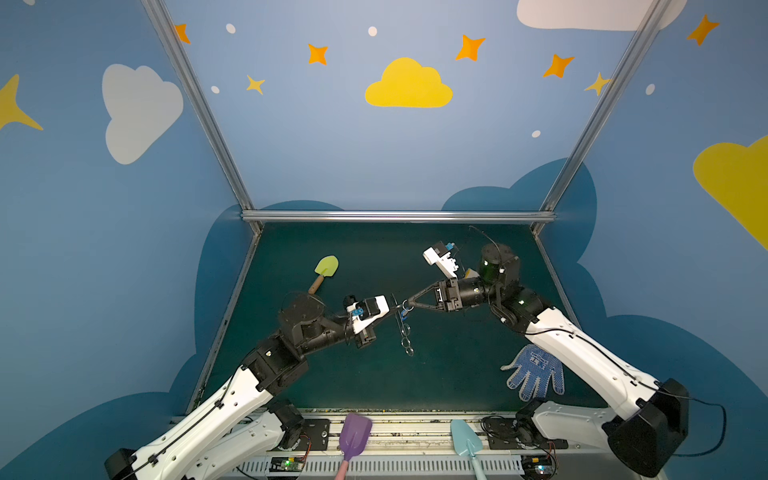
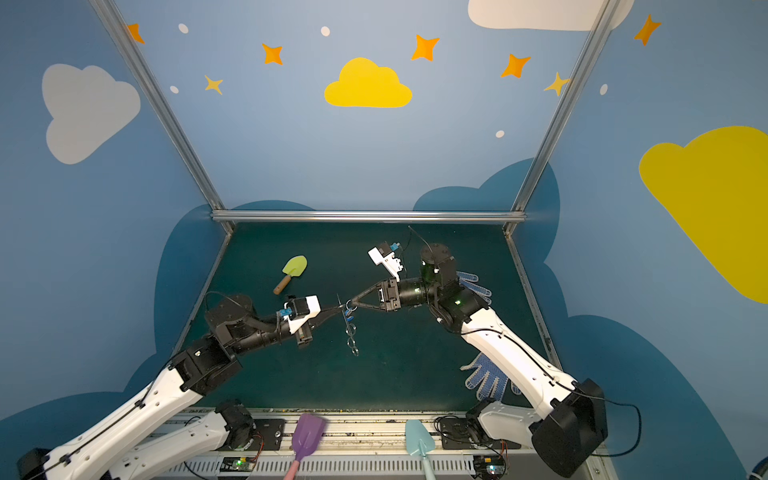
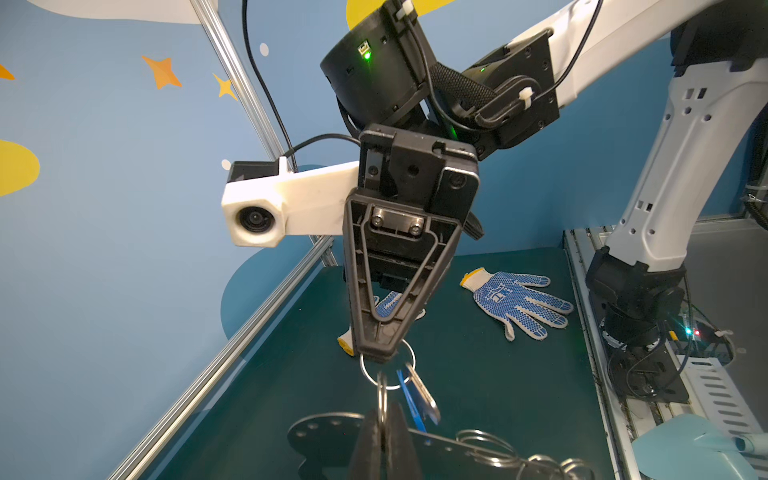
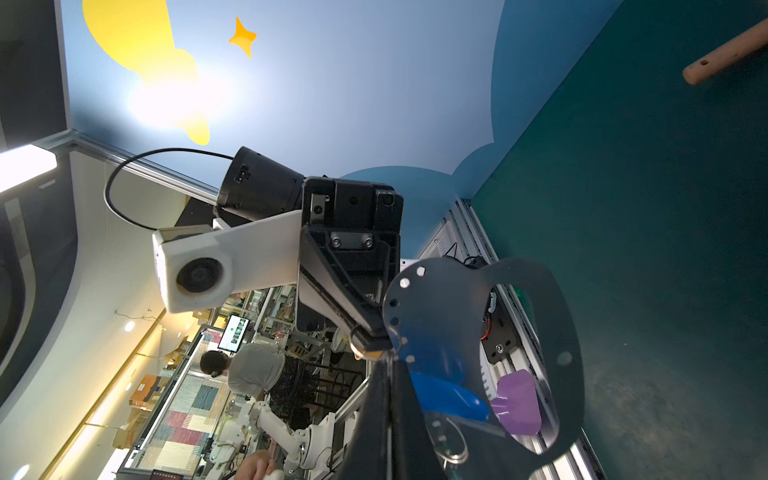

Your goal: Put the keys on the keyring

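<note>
Both held midair: my left pincer (image 3: pixel 383 417) clamps the keyring (image 3: pixel 324 432), right pincer (image 3: pixel 376 353) pinches the keys (image 3: pixel 424 395). Risk: pulling apart loosens a grip; keys drop to worktop (image 3: pixel 478 374).

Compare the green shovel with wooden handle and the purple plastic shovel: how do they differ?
The green shovel with wooden handle lies on the green table mat; the purple plastic shovel lies across the metal front rail. The green one's handle is brown wood, the purple one's pink. Both are small.
</note>
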{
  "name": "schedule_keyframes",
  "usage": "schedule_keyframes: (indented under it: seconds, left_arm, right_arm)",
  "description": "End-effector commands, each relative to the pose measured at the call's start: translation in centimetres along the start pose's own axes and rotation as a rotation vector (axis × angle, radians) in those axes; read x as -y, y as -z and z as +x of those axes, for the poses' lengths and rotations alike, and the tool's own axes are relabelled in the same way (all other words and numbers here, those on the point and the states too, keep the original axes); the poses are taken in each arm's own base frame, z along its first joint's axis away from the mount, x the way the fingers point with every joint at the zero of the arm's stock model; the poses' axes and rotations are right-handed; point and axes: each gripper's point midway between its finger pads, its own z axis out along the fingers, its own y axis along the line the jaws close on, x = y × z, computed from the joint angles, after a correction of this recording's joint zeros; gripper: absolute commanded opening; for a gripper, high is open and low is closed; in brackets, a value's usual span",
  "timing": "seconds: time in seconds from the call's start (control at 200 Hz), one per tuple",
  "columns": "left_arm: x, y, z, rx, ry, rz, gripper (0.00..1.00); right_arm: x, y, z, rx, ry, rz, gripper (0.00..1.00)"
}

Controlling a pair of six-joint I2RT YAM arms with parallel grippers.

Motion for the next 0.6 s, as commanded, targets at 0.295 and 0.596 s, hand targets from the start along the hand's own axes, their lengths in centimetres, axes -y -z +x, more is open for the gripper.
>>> schedule_keyframes:
  seconds: [0.295, 0.596]
  left_arm:
    - [0.3, -0.1, -0.5, 0.017, -0.026, 0.008, 0.04]
    - [-1.3, 0.4, -1.2, 0.040, -0.054, -0.101, 0.04]
  right_arm:
    - [-2.0, 0.4, -0.8, 0.020, 0.019, -0.060, 0.00]
    - [-0.8, 1.0, -1.3, 0.060, -0.023, -0.007, 0.00]
